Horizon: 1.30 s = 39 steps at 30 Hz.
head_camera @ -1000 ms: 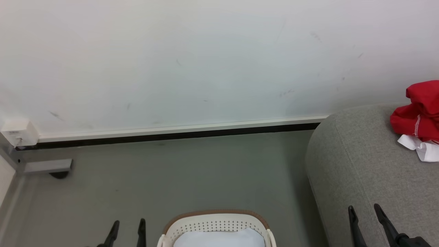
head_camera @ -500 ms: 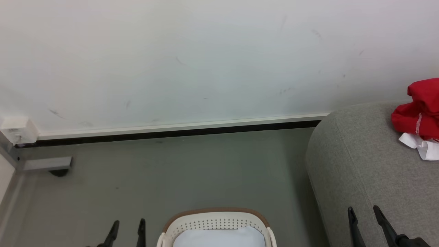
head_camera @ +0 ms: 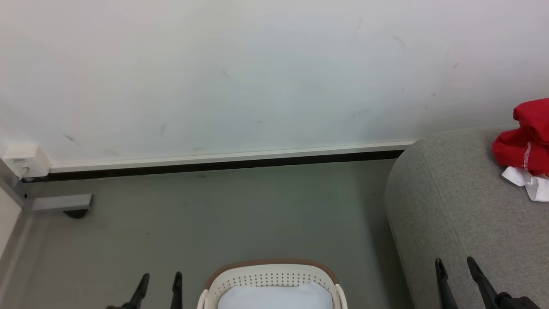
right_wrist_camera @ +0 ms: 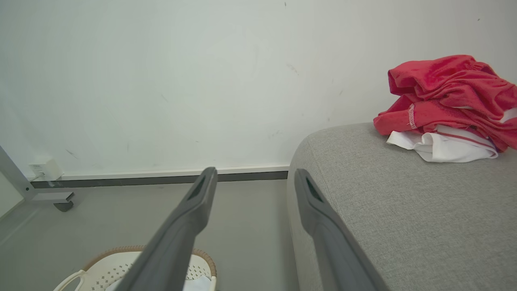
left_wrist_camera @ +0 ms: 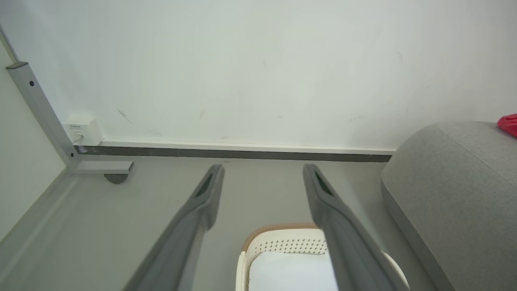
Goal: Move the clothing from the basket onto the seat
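Red clothing [head_camera: 526, 148], with a white panel poking out underneath, lies heaped on the grey seat [head_camera: 463, 223] at the far right of my head view, close against the wall [head_camera: 257, 77]. The basket [head_camera: 270, 274] stands on the floor [head_camera: 214, 214] just left of the seat's rounded end, and what shows inside it is a pale pad [head_camera: 274, 297] (the frame edge cuts off the near half). My left gripper [head_camera: 161, 277] hangs over the floor beside the basket's left side, fingers spread wide with nothing between them. My right gripper [head_camera: 454, 260] sits over the seat near its rounded end, well apart from the clothing, its fingers just as widely parted and holding nothing; both wrist views confirm the gaps
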### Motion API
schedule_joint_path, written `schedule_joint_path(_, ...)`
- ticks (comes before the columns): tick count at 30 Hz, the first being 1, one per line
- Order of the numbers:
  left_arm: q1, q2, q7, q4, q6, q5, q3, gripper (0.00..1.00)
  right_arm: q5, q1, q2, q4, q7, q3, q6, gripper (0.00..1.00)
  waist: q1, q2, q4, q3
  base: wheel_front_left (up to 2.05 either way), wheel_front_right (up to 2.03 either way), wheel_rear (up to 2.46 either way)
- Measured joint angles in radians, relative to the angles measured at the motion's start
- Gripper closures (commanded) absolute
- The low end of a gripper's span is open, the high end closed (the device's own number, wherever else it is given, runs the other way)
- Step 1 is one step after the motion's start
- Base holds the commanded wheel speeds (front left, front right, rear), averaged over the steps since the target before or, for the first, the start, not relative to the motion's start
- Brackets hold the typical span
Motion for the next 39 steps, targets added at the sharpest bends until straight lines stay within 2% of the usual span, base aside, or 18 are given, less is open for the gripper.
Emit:
schedule_joint_path(38, -0.012, -0.006, 0.000, 0.023, -0.024, 0.017, 0.013, 0.00, 0.011, 0.000, 0.000, 0.019, 0.000, 0.002, 0.000, 0.00, 0.0000, 0.0000, 0.011, -0.006, 0.00, 0.00, 0.00)
schedule_joint_path(39, -0.010, -0.007, 0.000, 0.029, -0.024, 0.017, 0.012, 1.00, 0.011, 0.002, 0.001, 0.024, 0.000, 0.003, 0.000, 1.00, 0.0000, 0.0000, 0.011, -0.007, 0.00, 0.00, 0.00)
